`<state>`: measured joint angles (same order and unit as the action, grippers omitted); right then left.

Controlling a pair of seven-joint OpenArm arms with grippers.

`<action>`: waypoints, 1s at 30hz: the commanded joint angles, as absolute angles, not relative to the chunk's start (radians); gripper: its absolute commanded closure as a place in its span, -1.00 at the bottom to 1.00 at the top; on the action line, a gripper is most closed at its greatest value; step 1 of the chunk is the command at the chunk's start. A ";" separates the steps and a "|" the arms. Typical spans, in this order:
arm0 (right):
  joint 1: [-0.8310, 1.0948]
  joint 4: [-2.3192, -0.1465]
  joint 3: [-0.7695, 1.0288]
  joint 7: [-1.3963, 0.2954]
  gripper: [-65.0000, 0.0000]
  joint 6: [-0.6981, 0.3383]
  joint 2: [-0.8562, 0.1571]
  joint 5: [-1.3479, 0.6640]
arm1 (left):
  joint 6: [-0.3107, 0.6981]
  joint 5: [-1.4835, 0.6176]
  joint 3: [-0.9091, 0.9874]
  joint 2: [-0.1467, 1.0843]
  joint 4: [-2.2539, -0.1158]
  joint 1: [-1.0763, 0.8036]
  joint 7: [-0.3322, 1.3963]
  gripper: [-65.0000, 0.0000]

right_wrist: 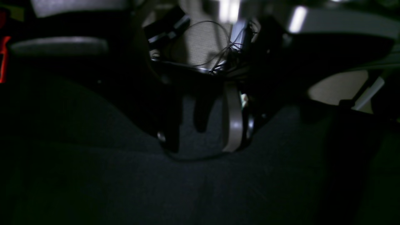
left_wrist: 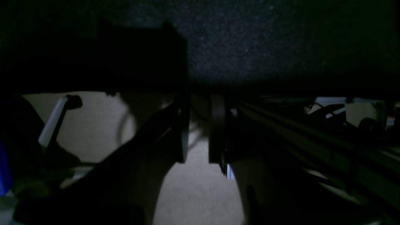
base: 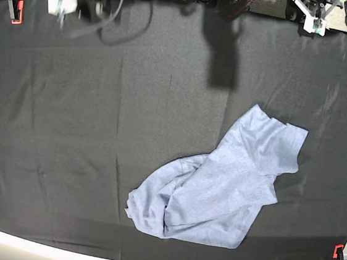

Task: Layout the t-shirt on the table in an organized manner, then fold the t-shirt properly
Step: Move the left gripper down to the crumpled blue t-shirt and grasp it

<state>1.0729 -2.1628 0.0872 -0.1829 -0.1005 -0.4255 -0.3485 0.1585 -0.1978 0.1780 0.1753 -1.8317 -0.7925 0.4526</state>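
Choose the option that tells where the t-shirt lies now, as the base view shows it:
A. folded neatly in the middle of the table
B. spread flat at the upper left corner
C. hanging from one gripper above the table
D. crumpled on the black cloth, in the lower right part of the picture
D: the t-shirt lies bunched and creased on the table, toward the lower right of the base view, and no gripper touches it.

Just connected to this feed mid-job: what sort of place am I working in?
Probably a robotics lab workbench, not a home. A large table covered in wrinkled black cloth is pinned at its edges by red and blue clamps, cables trail along the far edge, and one crumpled light blue-grey t-shirt lies on it.
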 commanded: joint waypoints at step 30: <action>0.715 -2.182 0.091 -0.276 0.33 -0.217 -0.304 -0.352 | 0.146 -0.210 0.183 0.181 -1.878 -0.297 0.425 0.51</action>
<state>0.7120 -2.1628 0.0872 -0.3008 -0.2100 -0.2955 -0.3450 0.1467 -0.1516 0.1761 0.1669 -1.8183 -0.3927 1.4170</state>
